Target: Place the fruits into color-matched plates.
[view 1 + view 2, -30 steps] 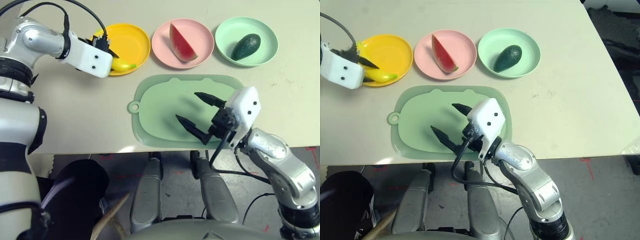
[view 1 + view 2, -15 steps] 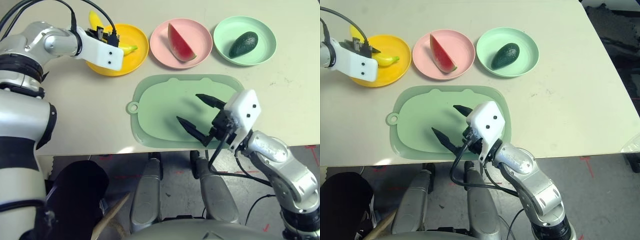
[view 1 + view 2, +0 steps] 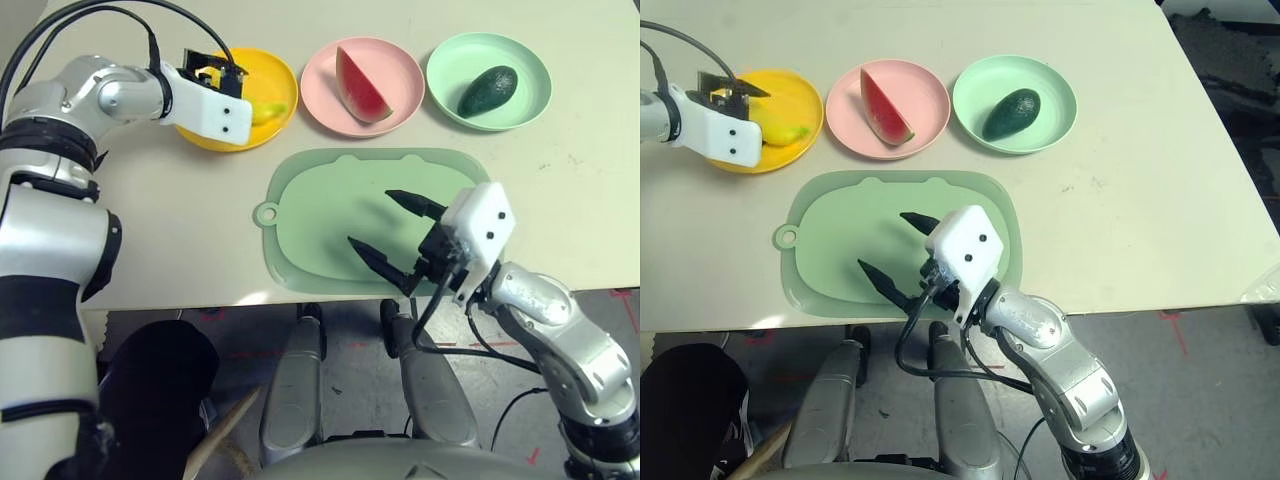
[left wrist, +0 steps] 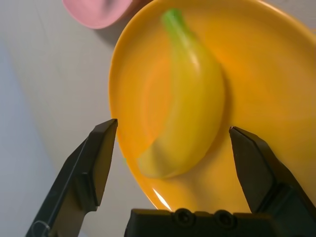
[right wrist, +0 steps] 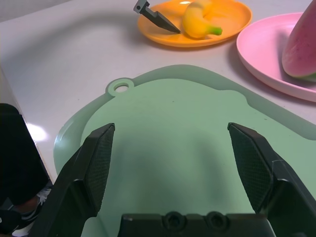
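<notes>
Left wrist view: the curved yellow toy banana (image 4: 185, 103) lies in the round yellow plate (image 4: 276, 74) at the counter's far left, the left gripper (image 4: 173, 148) above it, jaws wide and empty. Over the pale green rounded-rectangle mat (image 3: 320, 215) at the near edge, the right gripper (image 3: 390, 238) hovers, jaws wide.

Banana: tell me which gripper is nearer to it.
Left. The left gripper hangs open right over the banana on the yellow plate; the right gripper hovers open over the green mat, well away.
</notes>
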